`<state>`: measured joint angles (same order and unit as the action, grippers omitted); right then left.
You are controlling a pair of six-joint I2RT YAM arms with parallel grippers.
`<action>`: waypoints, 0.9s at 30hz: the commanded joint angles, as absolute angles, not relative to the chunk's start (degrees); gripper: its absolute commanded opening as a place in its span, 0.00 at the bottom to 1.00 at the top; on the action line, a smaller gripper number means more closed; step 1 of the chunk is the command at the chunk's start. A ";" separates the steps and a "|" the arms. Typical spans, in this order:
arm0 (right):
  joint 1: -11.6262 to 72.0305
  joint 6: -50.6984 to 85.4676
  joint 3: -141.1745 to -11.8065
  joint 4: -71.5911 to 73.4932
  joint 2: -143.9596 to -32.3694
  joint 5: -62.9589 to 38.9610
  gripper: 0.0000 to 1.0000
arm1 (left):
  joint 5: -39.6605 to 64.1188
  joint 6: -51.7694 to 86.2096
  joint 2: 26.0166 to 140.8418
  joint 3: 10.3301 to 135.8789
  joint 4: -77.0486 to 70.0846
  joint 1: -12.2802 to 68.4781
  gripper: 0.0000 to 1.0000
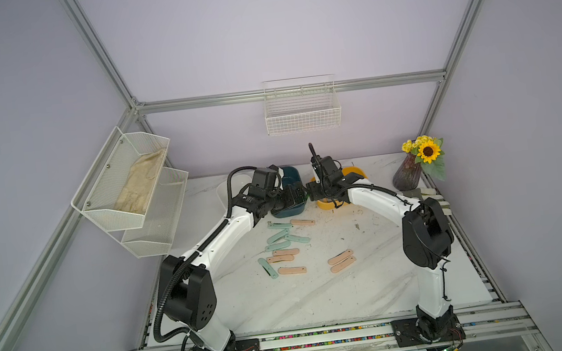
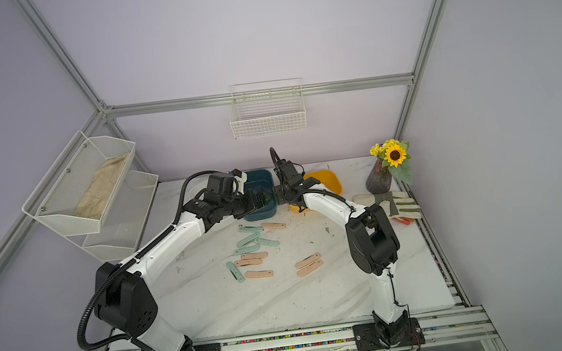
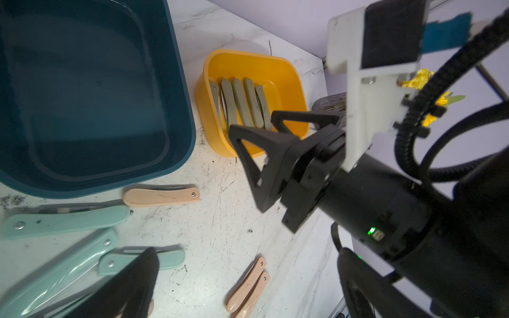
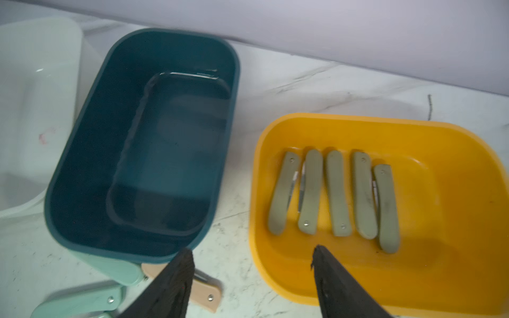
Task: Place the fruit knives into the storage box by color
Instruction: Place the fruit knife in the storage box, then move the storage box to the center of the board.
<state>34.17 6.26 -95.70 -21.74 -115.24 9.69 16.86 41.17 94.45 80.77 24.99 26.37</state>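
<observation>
Several olive grey-green fruit knives [image 4: 334, 192] lie side by side in the yellow storage box [image 4: 454, 154], which also shows in a top view [image 2: 326, 178]. The teal box [image 4: 82, 170] beside it is empty, and a white box [image 4: 33, 110] stands past that. Mint green knives [image 1: 277, 236] and peach pink knives [image 1: 340, 257] lie scattered mid-table. My right gripper [image 4: 252, 249] is open and empty above the yellow box's near rim. My left gripper [image 3: 245, 247] is wide open and empty, over the table by the teal box's front corner [image 1: 296, 196].
A striped work glove [image 2: 398, 206] lies at the table's right edge beside a vase of sunflowers [image 1: 422, 160]. A wire basket [image 1: 302, 109] hangs on the back wall. A mesh shelf [image 1: 129, 186] holding a cloth is mounted at the left.
</observation>
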 commanded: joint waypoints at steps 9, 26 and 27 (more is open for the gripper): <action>35.17 7.58 -100.44 -24.46 -122.75 18.98 0.73 | 15.61 40.34 88.96 75.69 24.74 25.00 1.00; 31.04 7.67 -104.76 -25.14 -128.94 21.14 0.67 | 15.89 40.17 87.98 74.77 24.70 24.61 1.00; 30.43 7.65 -104.52 -25.05 -128.76 20.90 0.67 | 15.90 40.17 87.98 74.71 24.69 24.62 1.00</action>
